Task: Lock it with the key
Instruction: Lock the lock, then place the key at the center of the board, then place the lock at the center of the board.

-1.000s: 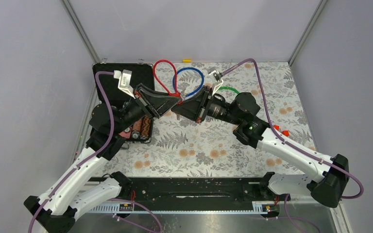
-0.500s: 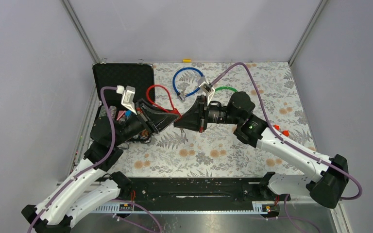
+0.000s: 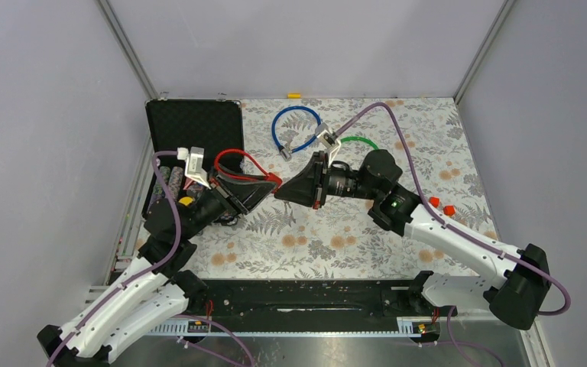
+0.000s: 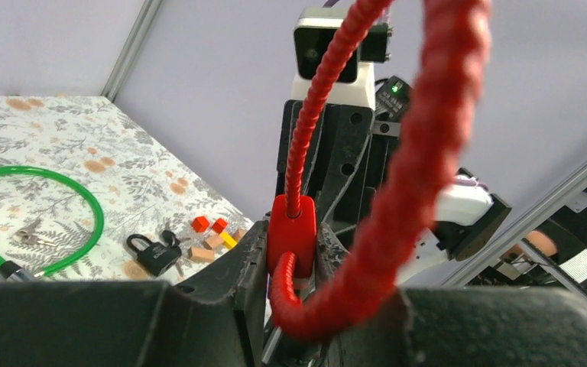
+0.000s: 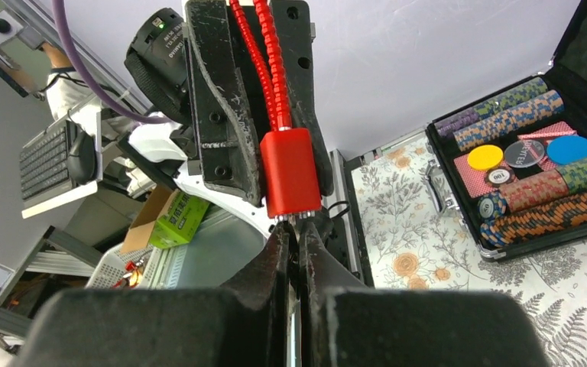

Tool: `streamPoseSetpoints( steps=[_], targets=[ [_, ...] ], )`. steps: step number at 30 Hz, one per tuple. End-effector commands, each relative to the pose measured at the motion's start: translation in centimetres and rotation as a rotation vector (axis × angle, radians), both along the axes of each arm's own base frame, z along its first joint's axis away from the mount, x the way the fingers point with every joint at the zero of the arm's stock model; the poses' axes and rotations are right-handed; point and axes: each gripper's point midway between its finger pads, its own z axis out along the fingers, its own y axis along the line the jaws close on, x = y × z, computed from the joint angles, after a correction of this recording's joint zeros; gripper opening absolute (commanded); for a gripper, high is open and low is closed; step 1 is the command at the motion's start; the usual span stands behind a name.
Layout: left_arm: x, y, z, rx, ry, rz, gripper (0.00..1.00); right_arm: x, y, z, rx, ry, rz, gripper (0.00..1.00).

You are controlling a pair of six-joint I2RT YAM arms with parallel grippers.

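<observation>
Flowered table (image 3: 336,237), open black case (image 3: 195,122) at its far left. The two arms meet tip to tip above the middle, with the blue cable lock (image 3: 296,128) and green cable lock (image 3: 358,140) lying beyond them. Left gripper (image 3: 262,183) has its fingers narrowly apart, clamped on the barrel of the red cable lock (image 3: 238,156), loop arching back over its wrist; right gripper (image 5: 298,243) has its fingers almost together, pinching a thin key (image 5: 296,222) at the barrel's end, depth of entry not discernible.
</observation>
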Motion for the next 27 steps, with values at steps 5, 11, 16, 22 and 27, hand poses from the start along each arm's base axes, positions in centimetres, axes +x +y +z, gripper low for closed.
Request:
streamPoseSetpoints(
  steps=[5, 11, 16, 22, 27],
  targets=[
    [0.3, 4.1, 10.9, -0.098, -0.265, 0.212, 0.00, -4.4, -2.5, -6.5, -0.338, -0.076, 0.263, 0.00],
    [0.1, 1.9, 10.8, 0.031, -0.246, 0.095, 0.00, -7.3, -3.8, -5.6, -0.287, -0.170, 0.457, 0.00],
    [0.7, 1.2, 10.2, 0.041, -0.224, 0.077, 0.00, -4.9, -2.7, -5.0, -0.283, -0.136, 0.303, 0.00],
    [4.1, 0.5, 5.5, 0.166, -0.093, 0.145, 0.00, 0.5, -2.5, -6.1, -0.329, -0.053, 0.005, 0.00],
    [8.6, -0.1, -3.6, 0.351, 0.148, 0.211, 0.00, 9.6, -4.3, -10.3, -0.401, 0.244, -0.434, 0.00]
  ],
)
